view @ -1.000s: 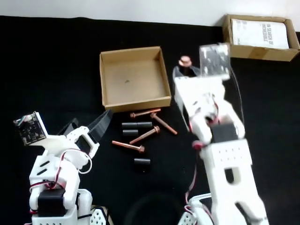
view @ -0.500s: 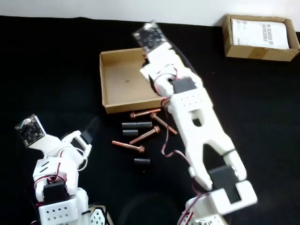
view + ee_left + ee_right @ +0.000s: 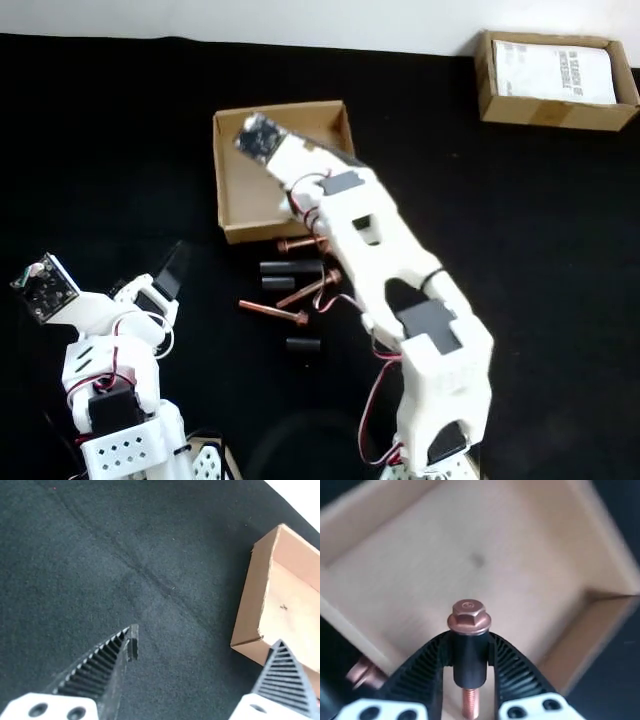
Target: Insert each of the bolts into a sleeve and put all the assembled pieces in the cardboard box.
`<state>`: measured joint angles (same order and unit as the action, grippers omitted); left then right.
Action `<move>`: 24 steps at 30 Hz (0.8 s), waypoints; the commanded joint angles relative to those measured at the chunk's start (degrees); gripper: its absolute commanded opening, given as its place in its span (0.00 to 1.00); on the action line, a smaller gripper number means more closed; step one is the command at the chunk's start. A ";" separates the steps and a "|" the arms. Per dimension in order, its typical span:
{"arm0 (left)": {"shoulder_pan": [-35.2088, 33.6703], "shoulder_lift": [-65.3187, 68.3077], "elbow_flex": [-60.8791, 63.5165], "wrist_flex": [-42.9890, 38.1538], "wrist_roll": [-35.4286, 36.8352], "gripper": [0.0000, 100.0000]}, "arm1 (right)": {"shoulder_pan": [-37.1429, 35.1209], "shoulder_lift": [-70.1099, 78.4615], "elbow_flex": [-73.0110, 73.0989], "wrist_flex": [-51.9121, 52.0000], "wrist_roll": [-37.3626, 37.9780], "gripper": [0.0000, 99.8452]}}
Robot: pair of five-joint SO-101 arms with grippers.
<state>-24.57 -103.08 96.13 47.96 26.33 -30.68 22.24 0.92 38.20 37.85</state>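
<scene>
My right gripper (image 3: 468, 645) is shut on a black sleeve (image 3: 468, 660) with a copper bolt (image 3: 468, 617) pushed through it, held upright over the floor of the cardboard box (image 3: 530, 580). From above, the right arm (image 3: 350, 215) lies across the near wall of the box (image 3: 232, 165). Loose bolts (image 3: 272, 312) and sleeves (image 3: 285, 267) lie on the black table just in front of the box. My left gripper (image 3: 205, 642) is open and empty, low over bare table left of the box (image 3: 260, 595), and stands at the lower left (image 3: 160, 280).
A second cardboard box (image 3: 555, 80) holding a printed sheet sits at the back right corner. One more sleeve (image 3: 303, 345) lies nearer the arm bases. A loose bolt head (image 3: 362, 672) shows outside the box wall.
The right arm swung left from beside the box's right wall to over its inside, carrying the bolt and sleeve. The left arm pulled back and turned slightly left.
</scene>
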 commanded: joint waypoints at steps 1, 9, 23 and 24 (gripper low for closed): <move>-0.66 0.22 1.10 -0.18 -0.18 0.39 | -1.01 0.13 -4.35 1.89 0.88 0.01; -0.57 0.22 1.10 -0.18 -0.18 0.39 | -1.71 0.04 -4.62 4.97 0.70 0.13; 0.04 0.31 1.10 -0.09 -0.26 0.39 | -6.37 -19.30 -13.05 38.81 -18.99 0.13; 0.04 0.31 1.10 -0.09 -0.26 0.39 | -6.90 -20.62 -12.88 41.10 -20.48 0.13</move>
<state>-24.57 -103.08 96.13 47.96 26.33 -36.13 8.35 -9.63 73.19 21.14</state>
